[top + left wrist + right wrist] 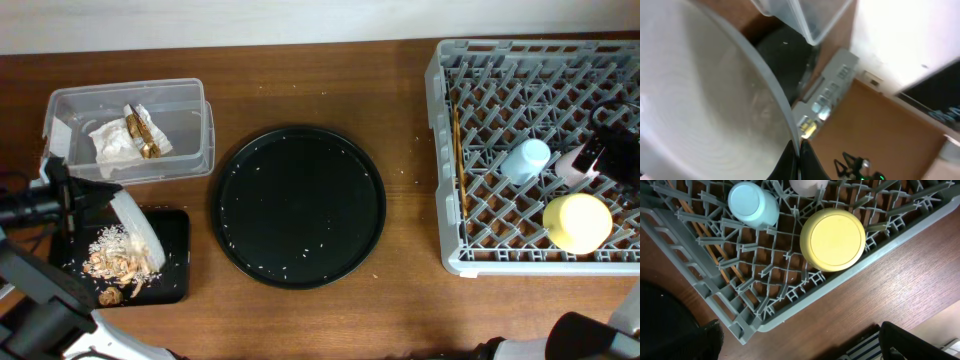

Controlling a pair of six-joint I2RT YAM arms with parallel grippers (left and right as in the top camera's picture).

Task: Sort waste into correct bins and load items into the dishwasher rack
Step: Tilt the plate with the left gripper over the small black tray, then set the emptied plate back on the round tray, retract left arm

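My left gripper [106, 196] is shut on the rim of the pale grey plate [140, 235], holding it tilted over the flat black tray [177, 232]. Beige-brown food scraps [118, 258] lie in that tray. In the left wrist view the plate [705, 100] fills the left side, with the fingertips [799, 161] pinched on its edge. The clear box [192, 98] holds white and gold wrappers [128, 138]. The grey rack [440, 150] holds the blue cup [527, 158], pink cup [573, 162], yellow bowl [577, 221] and chopsticks [460, 160]. My right gripper [800, 345] is open and empty above the rack's front edge.
The large round black tray [298, 205] with a few crumbs sits in the middle of the wooden table. The clear box stands just behind the flat black tray. In the right wrist view the bowl [832, 239] and blue cup [752, 204] sit upside down in the rack.
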